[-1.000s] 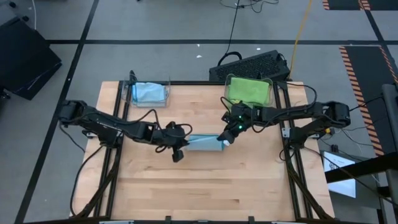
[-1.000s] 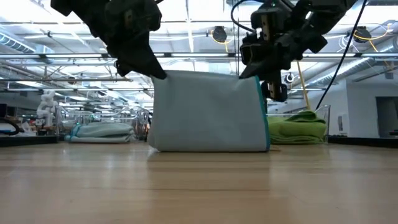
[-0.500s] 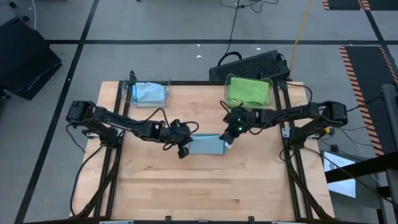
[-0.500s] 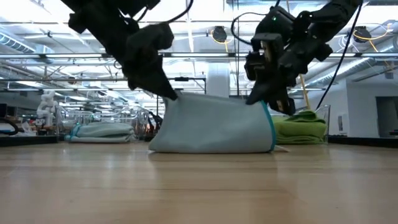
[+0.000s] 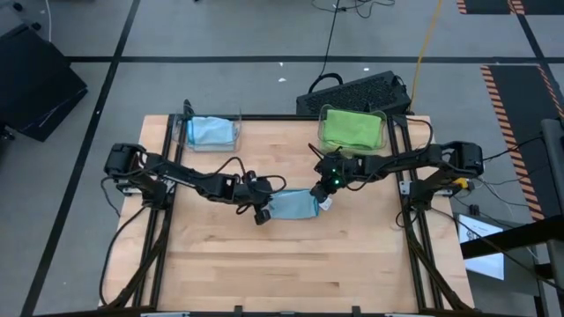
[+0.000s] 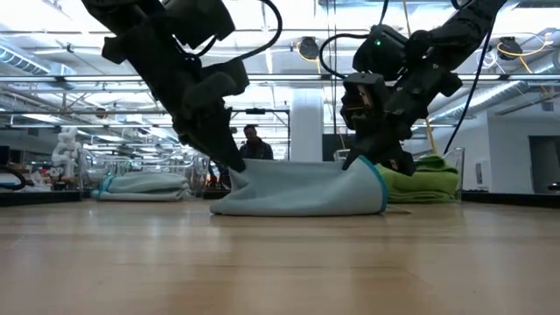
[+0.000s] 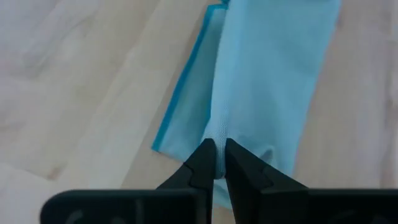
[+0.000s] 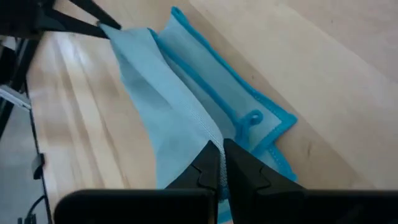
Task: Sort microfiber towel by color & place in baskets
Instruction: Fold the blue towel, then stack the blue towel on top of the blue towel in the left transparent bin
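A light blue microfiber towel (image 5: 293,205) with a brighter blue hem sits mid-table, held between my two grippers. My left gripper (image 5: 262,210) is shut on its left end and my right gripper (image 5: 324,199) on its right end. In the low view the towel (image 6: 297,188) slumps low, its bottom lying on the wood. Two clear baskets stand at the far edge. The left basket (image 5: 211,132) holds a blue towel and the right basket (image 5: 352,128) a green one. My left gripper pinches the towel's raised top fold (image 7: 217,134) at its left end between its two fingertips. It comes slanting down from the table's left. The cloth runs away from the fingers as a ridge, with its lower part on the table. My right gripper pinches the same top fold (image 8: 202,127) at the towel's right end, near the corner with the small hanging loop (image 8: 254,118). The fingers slant down from the table's right. The fold sags slack toward the other gripper, and the hem lies on the wood.
A black keyboard-like case (image 5: 352,91) lies beyond the far edge behind the green basket. Dark frame rails (image 5: 163,176) run along the table's left and right sides. Bare wood (image 5: 282,264) stretches across the near half.
Both grippers have come down toward the table, the left one also edging right toward the towel. The towel, which hung as a tall upright sheet, has sunk. Its lower part has spread onto the wood and its top edge now sags between the grippers.
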`<state>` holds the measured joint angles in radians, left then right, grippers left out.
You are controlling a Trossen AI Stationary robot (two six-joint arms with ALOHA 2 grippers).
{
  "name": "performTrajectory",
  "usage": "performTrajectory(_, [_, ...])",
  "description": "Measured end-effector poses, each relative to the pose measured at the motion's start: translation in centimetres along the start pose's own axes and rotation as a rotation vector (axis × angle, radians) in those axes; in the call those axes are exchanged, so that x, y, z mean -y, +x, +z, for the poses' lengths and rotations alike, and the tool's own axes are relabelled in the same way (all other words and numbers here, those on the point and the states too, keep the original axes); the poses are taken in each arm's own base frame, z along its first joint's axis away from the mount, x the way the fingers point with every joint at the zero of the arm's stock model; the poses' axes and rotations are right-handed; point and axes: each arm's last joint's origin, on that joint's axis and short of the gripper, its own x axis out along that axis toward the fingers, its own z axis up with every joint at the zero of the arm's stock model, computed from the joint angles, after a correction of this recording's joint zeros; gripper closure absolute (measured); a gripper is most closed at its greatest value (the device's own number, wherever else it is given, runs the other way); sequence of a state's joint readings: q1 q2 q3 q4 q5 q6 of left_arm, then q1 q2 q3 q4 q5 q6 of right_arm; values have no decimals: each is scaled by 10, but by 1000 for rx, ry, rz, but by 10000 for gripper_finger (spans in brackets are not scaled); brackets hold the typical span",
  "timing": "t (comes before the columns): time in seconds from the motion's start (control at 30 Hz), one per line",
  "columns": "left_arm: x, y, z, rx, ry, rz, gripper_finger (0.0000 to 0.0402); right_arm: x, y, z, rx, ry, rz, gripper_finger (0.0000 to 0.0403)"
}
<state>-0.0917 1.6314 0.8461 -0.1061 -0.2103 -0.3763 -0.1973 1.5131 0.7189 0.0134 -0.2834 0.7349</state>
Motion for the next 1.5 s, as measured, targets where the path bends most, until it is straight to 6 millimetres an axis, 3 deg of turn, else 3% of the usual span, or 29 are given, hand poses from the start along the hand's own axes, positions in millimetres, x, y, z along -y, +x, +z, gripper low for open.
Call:
performTrajectory(0.3, [-16, 3, 6, 32, -64, 93, 360, 3, -1, 3, 35, 10, -31, 356])
performTrajectory(0.67, [-20, 2, 8, 65, -81, 155, 250, 5, -2, 6, 51, 50, -32, 254])
performTrajectory(0.77, [-23, -11, 19, 90, -87, 154, 233, 2, -7, 7, 49, 92, -5, 248])
performTrajectory(0.87, [-27, -37, 34, 124, -109, 139, 231, -5, -22, 8, 77, 101, 27, 249])
performTrajectory(0.97, [-26, -67, 49, 190, -155, 70, 242, -12, -42, 5, 102, 128, 40, 251])
performTrajectory(1.07, [-23, -77, 52, 236, -205, 23, 264, -24, -55, 0, 156, 139, 53, 251])
performTrajectory(1.13, [-22, -70, 45, 200, -197, 28, 280, -36, -53, -3, 204, 112, 86, 253])
performTrajectory(1.23, [-19, -45, 37, 175, -188, 7, 307, -44, -34, -4, 240, 82, 101, 263])
performTrajectory(1.5, [-11, 20, 24, 124, -92, -89, 364, -26, 22, -10, 117, 81, 72, 322])
